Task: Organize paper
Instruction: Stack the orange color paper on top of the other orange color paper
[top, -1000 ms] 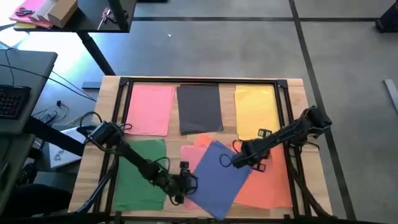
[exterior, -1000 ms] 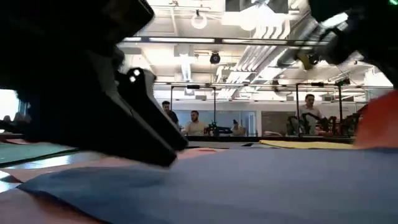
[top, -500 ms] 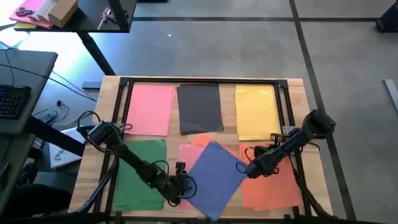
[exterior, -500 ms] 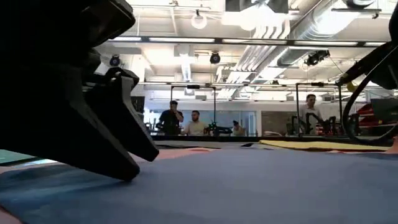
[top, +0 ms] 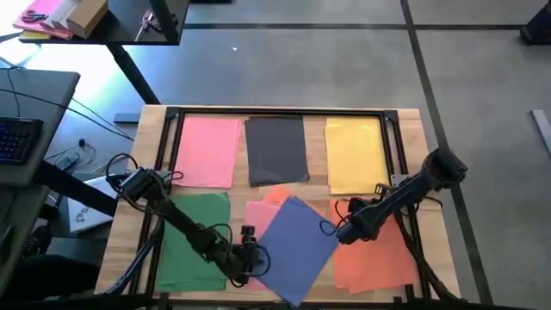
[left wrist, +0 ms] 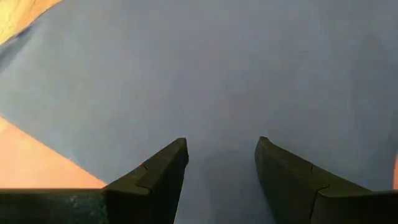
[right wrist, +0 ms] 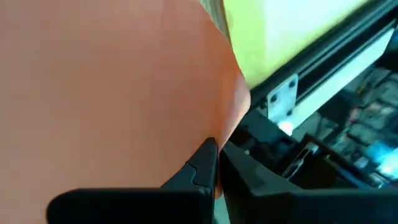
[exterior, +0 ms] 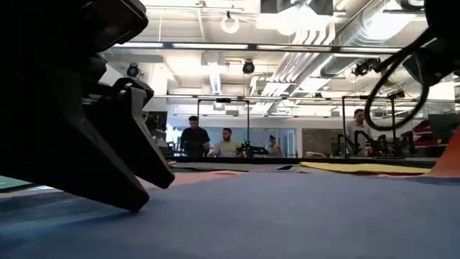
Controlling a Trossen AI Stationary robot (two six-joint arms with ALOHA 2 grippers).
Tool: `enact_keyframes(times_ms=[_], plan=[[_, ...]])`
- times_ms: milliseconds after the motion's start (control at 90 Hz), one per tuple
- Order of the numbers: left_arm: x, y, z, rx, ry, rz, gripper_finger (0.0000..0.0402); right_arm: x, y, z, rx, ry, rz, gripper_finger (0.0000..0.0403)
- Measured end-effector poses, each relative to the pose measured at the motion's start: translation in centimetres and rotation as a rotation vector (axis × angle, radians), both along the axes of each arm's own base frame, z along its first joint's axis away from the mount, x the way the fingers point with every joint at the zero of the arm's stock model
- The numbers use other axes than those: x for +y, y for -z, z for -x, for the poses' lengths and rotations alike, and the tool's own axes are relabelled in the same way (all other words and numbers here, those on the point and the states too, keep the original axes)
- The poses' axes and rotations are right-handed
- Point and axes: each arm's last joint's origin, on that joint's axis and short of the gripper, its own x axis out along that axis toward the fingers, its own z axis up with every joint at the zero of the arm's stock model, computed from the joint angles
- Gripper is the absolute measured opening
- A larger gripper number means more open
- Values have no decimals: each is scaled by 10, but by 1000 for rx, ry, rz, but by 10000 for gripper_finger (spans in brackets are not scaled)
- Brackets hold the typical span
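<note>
The orange sheet is pinched by the right tool; the blue sheet is spread beneath the parted, empty left tool.

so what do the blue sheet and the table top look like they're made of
Blue sheet: apparently thin matte paper, lying flat with no shine in the left wrist view. Table top: looks like pale unpainted wood or plywood, with a light grainy surface at its edges.
</note>
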Motion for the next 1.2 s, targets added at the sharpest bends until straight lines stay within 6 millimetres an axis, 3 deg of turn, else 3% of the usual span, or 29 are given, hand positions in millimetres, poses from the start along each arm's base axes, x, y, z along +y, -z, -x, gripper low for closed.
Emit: enact_keyframes(times_ms=[244, 589, 1056, 1200], plan=[[0, 0, 0, 0, -14, 3, 176, -11, -18, 4, -146, 121, 23, 0], [-2, 0, 2, 0, -7, 1, 176, -29, 11, 17, -60, 312, 54, 0], [-2, 0, 2, -6, -22, -6, 176, -27, 16, 10, -87, 260, -63, 1], [-2, -3, 3, -14, -27, -7, 176, -27, 16, 10, -78, 232, -78, 26]])
